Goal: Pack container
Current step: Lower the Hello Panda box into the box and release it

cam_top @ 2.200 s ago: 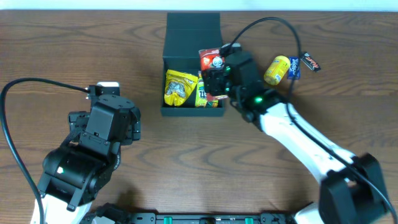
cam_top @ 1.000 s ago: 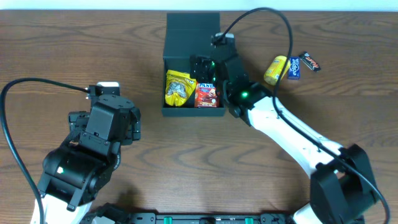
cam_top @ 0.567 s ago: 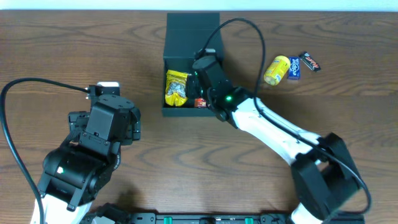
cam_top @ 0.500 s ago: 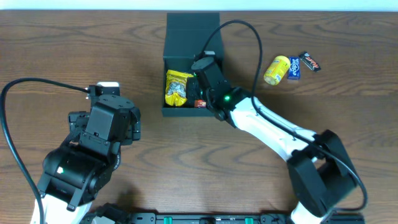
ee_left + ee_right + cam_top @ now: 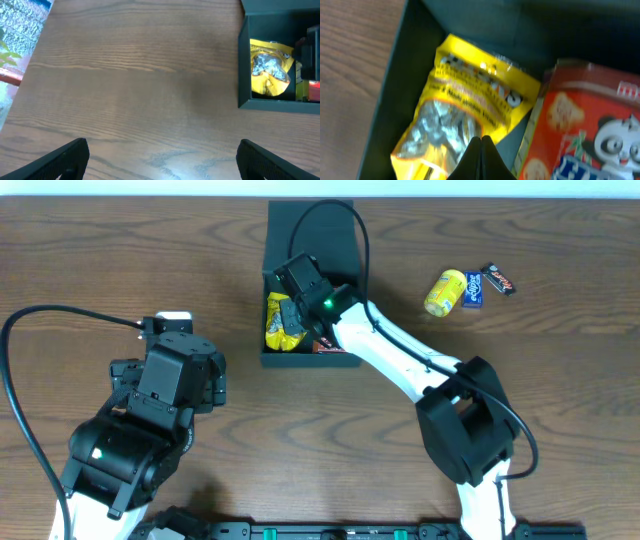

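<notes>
The container (image 5: 300, 361) is a dark square box at the top middle of the table, its flap lid (image 5: 310, 225) standing open behind it. A yellow snack packet (image 5: 280, 325) lies in its left half and a red panda-print packet (image 5: 327, 346) in its right half. My right gripper (image 5: 303, 320) reaches into the box. In the right wrist view it (image 5: 481, 145) is shut on nothing, its tips just over the yellow packet (image 5: 465, 115) beside the red packet (image 5: 580, 135). My left gripper (image 5: 162, 160) hangs open over bare table, left of the container (image 5: 243, 75).
On the table right of the box lie a yellow cylinder (image 5: 445, 291), a small blue packet (image 5: 474, 290) and a dark candy bar (image 5: 500, 280). The right arm's cable (image 5: 345, 220) loops over the lid. Wood table stretches left of the box.
The right gripper let go of the red packet in the box, shut, and swung left across the box to the yellow packet. The left arm has not moved.
</notes>
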